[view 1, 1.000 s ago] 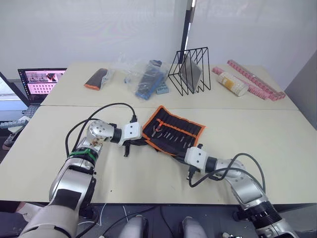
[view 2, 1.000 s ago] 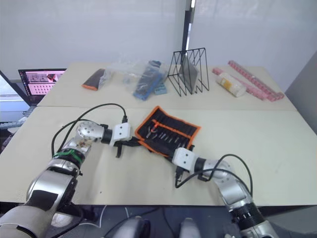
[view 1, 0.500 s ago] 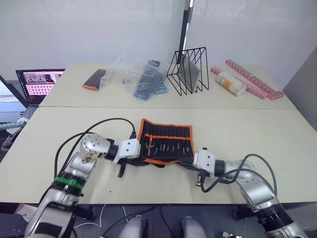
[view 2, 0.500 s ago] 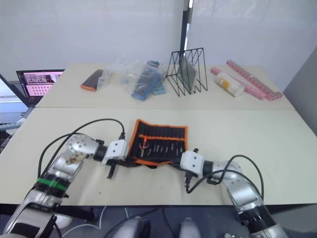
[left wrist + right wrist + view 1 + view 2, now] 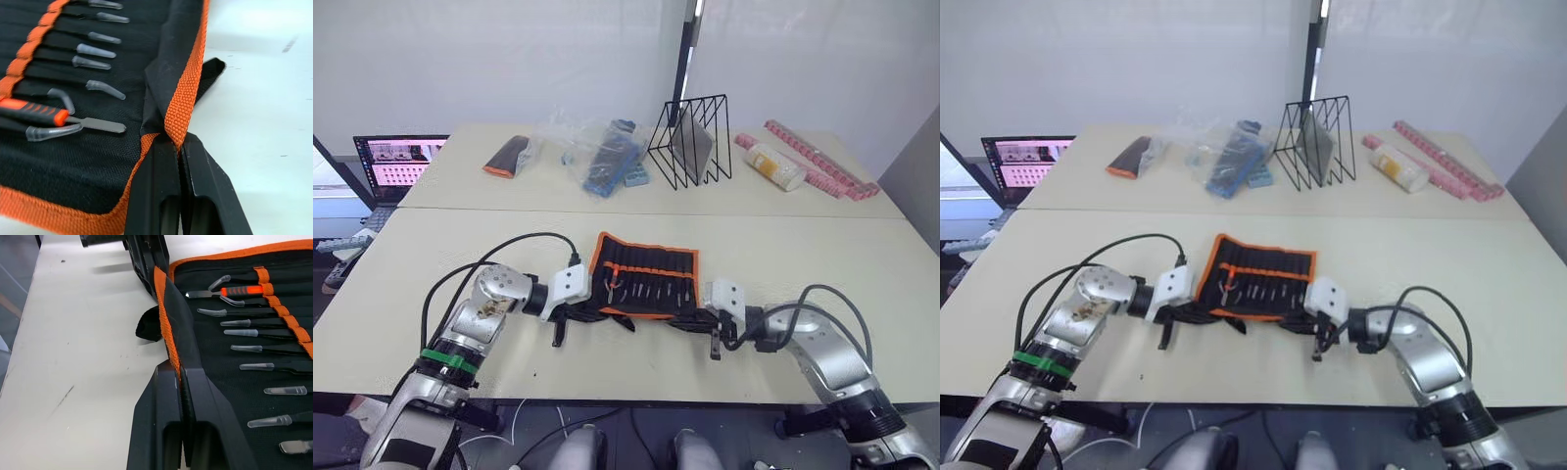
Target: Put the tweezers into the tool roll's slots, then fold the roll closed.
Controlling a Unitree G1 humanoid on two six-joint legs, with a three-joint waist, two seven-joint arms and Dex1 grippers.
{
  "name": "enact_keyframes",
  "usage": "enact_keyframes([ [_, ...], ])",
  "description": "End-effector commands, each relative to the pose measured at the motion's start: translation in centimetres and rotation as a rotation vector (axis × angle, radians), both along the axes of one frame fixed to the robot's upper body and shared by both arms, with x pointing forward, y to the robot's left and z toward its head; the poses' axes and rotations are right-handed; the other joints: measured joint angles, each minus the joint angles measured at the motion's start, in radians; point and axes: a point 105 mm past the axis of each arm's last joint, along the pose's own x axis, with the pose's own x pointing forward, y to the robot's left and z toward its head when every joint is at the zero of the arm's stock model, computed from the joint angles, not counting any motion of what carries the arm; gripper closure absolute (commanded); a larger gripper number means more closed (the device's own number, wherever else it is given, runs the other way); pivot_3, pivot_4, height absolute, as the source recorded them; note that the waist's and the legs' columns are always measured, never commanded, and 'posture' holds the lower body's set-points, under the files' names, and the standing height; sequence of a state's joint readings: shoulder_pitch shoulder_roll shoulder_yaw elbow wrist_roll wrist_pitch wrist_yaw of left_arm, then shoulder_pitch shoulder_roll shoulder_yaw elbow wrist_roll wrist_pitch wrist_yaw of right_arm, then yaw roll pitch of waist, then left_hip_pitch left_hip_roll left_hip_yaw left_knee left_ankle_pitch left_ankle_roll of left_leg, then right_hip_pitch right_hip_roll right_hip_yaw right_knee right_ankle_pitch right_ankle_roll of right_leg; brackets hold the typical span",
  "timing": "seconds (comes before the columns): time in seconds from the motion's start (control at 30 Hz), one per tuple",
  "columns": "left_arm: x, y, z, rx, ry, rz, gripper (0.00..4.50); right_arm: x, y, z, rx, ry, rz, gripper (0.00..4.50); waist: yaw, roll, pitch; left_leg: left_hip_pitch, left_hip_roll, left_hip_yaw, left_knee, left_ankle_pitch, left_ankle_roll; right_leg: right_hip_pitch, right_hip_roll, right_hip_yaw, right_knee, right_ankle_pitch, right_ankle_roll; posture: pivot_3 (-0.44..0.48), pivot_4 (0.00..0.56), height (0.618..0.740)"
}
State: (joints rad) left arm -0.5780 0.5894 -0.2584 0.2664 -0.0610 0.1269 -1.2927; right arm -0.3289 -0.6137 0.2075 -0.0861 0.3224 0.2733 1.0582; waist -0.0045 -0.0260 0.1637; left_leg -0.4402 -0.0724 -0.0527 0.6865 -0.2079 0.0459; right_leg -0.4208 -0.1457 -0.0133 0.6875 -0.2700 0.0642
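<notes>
I see the black fabric tool roll with orange edge binding lying open on the pale table, near its front edge, between my two arms; its row of narrow slots holds the slim black tweezers with capped tips, side by side under an orange band, together with one tool with an orange-and-black grip; my left claw is pinched tight on the roll's near orange hem at its left end; my right claw is clamped the same way on that hem at the right end, so the edge stands up as a flap; a black strap end pokes out beneath the hem; at the table's far side lies a clear plastic bag holding blue items.
</notes>
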Motion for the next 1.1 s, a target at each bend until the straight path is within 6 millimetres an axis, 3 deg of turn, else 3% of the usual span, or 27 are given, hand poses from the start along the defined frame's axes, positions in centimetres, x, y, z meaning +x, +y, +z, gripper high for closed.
enact_keyframes([
  [0.03, 1.6, 1.5, 0.1, 0.059, -0.055, 0.079, 4.50, 1.3, -0.7, 0.7, 0.033, 0.025, -0.069, 4.46, 0.000, 0.000, 0.000, 0.000, 0.000, 0.000, 0.000, 0.000, 0.000, 0.000, 0.000, 0.000, 0.000, 0.000, 0.000, 0.000, 0.150, 0.687],
  [0.4, 2.9, 0.2, 2.4, -0.039, -0.055, 0.068, 4.50, 4.0, -0.9, 0.7, 0.052, 0.033, -0.172, 4.46, 0.002, 0.000, 0.000, 0.000, -0.001, 0.000, 0.000, 0.000, 0.000, 0.000, 0.000, 0.000, 0.001, 0.000, 0.000, 0.000, 0.150, 0.687],
  [0.77, 2.5, 0.3, 4.2, -0.021, -0.019, -0.045, 4.50, 3.4, -0.9, 1.5, 0.072, 0.039, -0.131, 4.46, -0.008, 0.000, 0.000, -0.001, 0.000, 0.000, 0.000, 0.000, 0.000, -0.001, 0.000, 0.000, 0.001, 0.000, 0.000, 0.000, 0.150, 0.687],
  [1.1, 5.9, -0.9, 3.9, 0.073, -0.112, -0.010, 4.50, 4.3, -1.0, 1.8, 0.080, 0.037, -0.130, 4.46, -0.004, 0.000, 0.000, -0.001, -0.001, 0.000, 0.000, 0.000, 0.000, -0.001, 0.000, -0.001, 0.001, 0.000, 0.000, 0.000, 0.150, 0.687],
])
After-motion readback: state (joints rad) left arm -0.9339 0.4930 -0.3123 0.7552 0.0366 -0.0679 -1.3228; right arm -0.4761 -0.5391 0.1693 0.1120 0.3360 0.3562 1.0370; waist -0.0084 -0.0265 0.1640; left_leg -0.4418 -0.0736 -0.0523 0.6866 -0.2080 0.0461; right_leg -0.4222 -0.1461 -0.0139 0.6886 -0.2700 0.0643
